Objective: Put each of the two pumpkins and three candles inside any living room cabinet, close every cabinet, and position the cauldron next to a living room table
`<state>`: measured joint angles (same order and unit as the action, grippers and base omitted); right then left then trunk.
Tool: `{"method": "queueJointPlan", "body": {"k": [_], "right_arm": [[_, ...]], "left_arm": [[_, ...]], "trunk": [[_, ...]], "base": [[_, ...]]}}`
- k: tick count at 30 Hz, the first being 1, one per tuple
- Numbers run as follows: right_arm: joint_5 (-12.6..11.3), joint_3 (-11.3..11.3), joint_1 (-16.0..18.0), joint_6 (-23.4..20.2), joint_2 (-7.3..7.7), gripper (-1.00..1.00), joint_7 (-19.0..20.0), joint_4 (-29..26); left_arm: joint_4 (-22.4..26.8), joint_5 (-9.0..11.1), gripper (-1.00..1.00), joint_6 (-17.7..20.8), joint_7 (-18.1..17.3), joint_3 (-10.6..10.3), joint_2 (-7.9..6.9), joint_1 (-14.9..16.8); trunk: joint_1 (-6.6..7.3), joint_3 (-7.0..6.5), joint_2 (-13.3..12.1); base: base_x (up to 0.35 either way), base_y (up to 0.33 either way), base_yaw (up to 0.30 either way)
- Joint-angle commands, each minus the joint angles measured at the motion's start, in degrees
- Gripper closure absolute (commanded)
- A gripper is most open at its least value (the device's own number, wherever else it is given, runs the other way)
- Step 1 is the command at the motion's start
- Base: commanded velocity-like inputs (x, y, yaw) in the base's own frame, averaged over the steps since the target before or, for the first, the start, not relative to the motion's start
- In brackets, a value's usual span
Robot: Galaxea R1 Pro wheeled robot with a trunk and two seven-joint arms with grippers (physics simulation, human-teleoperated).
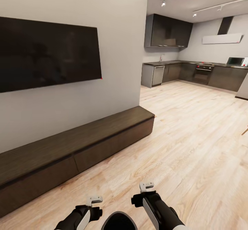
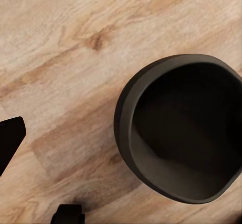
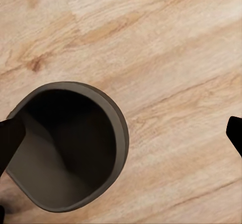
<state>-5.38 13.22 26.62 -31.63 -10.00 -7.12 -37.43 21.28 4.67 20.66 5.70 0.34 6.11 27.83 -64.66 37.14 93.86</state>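
The black cauldron (image 1: 119,222) sits low between my two arms at the near edge of the head view. Seen from above over the wooden floor, the cauldron (image 2: 181,133) lies beside my left gripper (image 2: 121,138), which is open. My right gripper (image 3: 121,138) is open too, with one fingertip (image 3: 10,146) at the rim of the cauldron (image 3: 70,148). The long dark-brown cabinet (image 1: 86,144) runs along the wall ahead on the left, its drawer fronts all shut. My left gripper (image 1: 93,199) and right gripper (image 1: 147,187) point down at the floor. Pumpkins, candles and table are out of view.
A large black TV (image 1: 48,54) hangs on the grey wall above the cabinet. Open wooden floor (image 1: 193,137) stretches right toward a kitchen with dark counters (image 1: 193,71) and a microwave (image 1: 237,61).
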Motion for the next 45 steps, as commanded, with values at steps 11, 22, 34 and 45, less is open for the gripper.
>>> {"method": "queueJointPlan", "body": {"k": [11, 22, 34, 45], "right_arm": [[-0.6, 0.1, -0.1, 5.4, 0.00, -1.00, -0.3, 5.7], [-0.6, 0.2, -0.1, 6.3, 0.00, -1.00, 0.3, 6.0], [-0.5, 1.3, -0.2, 7.2, 0.00, -1.00, 0.6, 6.9], [-0.5, 1.8, -0.2, 7.3, 0.00, -1.00, 0.6, 6.9]], "left_arm": [[0.0, 0.7, -1.00, 0.0, 0.2, 0.0, 0.05, -0.2], [0.0, 0.6, -1.00, -0.2, 0.2, -0.1, 0.40, -0.2], [-3.7, 0.2, -1.00, -2.0, 0.1, -0.4, 0.49, -0.2], [-3.8, 0.3, -1.00, -3.0, 0.1, -0.4, 0.49, -0.2]], "trunk": [[-1.98, 1.68, 3.7], [-3.08, 2.57, 5.7], [-5.71, 4.73, 10.5], [-8.13, 6.70, 14.9]], "base": [[0.000, 0.000, 0.000], [0.000, 0.000, 0.000], [0.000, 0.000, 0.000], [0.000, 0.000, 0.000]]}}
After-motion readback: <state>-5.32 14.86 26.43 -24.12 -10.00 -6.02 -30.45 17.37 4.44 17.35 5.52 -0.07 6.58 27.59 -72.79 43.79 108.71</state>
